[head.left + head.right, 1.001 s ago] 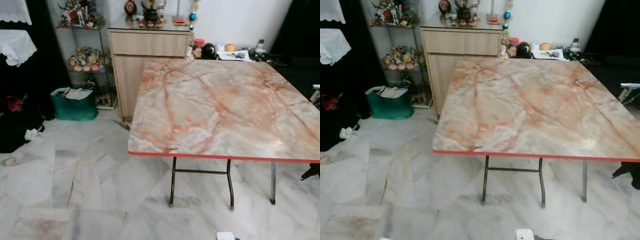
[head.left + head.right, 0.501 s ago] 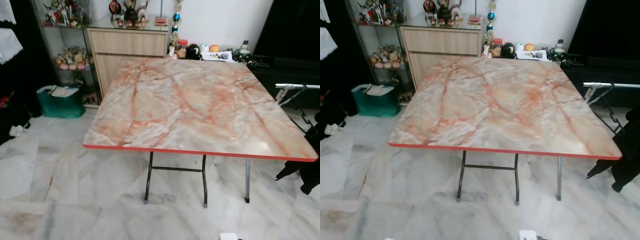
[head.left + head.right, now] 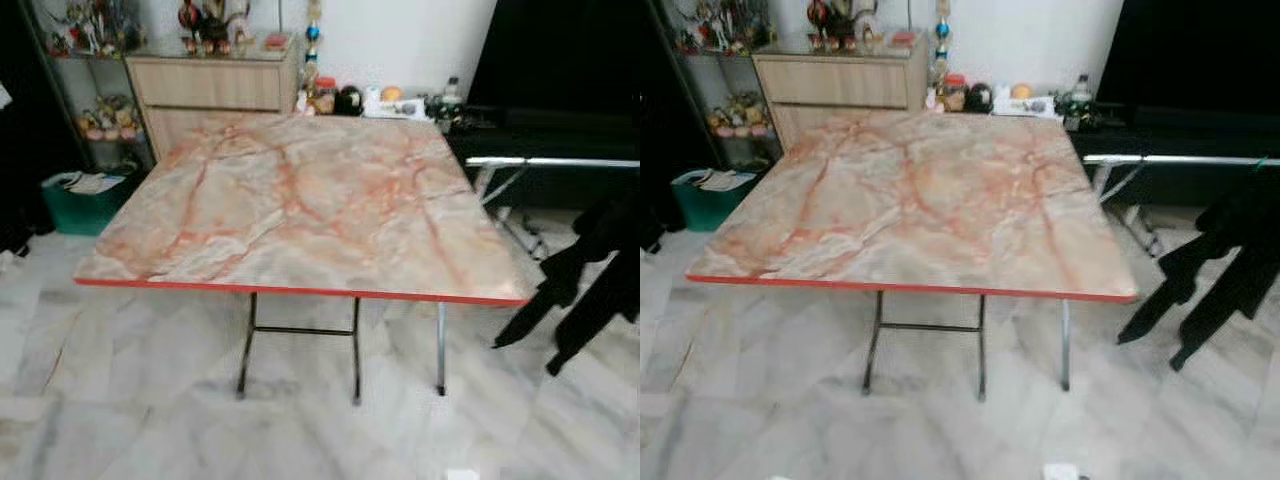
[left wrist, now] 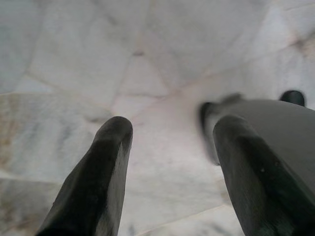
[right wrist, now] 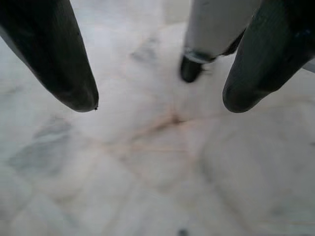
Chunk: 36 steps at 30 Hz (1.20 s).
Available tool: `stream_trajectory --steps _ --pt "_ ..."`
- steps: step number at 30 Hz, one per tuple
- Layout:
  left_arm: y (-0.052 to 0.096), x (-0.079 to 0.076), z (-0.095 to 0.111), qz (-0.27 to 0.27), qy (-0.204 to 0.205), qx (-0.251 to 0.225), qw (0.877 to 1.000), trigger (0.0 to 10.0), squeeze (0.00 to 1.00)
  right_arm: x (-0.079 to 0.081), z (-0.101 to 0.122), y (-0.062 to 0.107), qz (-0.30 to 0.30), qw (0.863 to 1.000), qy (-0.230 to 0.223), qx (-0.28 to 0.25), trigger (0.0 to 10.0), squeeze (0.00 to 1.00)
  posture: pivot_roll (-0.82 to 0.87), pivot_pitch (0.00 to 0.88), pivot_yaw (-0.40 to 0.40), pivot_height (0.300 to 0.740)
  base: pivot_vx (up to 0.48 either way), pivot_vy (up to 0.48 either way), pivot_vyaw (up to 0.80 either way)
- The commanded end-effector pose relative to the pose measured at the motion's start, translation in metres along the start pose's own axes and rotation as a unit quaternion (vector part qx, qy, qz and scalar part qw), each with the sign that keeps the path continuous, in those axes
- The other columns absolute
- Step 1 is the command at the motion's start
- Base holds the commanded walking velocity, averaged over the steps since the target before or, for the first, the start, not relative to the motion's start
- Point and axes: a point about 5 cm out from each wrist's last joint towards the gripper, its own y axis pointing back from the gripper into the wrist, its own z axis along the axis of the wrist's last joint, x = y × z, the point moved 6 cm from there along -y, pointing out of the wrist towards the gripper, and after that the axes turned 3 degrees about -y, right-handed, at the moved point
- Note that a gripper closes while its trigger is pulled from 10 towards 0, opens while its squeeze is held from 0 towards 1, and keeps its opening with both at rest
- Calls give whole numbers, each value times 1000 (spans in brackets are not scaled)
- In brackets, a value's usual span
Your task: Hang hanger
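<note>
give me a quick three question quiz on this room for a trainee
1. True or false: the marble-patterned table has a hanger lying on its top.
2. Multiple choice: the dark clothing hangs A) to the table's right, below a metal rail; B) over the wooden cabinet; C) in the green bin.
3. Fill in: in both wrist views the left gripper and the right gripper have their fingers ____ over the pale floor.

Key: 1 false; 2 A; 3 open, holding nothing.
</note>
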Motion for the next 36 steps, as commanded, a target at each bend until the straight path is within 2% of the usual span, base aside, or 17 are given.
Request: stream_trajectory --steps 1,21,25,36 --pt "2 2 9 -7 148 -52 988 10000 0 17 -7 1 39 995 -96 -7 10000 0 218 0 -30 740 0 -480 0" --pt "2 2 9 -7 148 -52 988 10000 0 17 -7 1 39 995 -96 -7 10000 0 218 0 -30 740 0 -480 0" --pt "2 3 11 -7 149 -54 987 10000 0 16 1 1 44 990 -133 -23 10000 0 218 0 -33 740 0 -480 0" --pt "2 2 12 -11 153 -58 986 10000 0 16 2 1 45 989 -142 -25 10000 0 219 0 -32 740 0 -480 0"
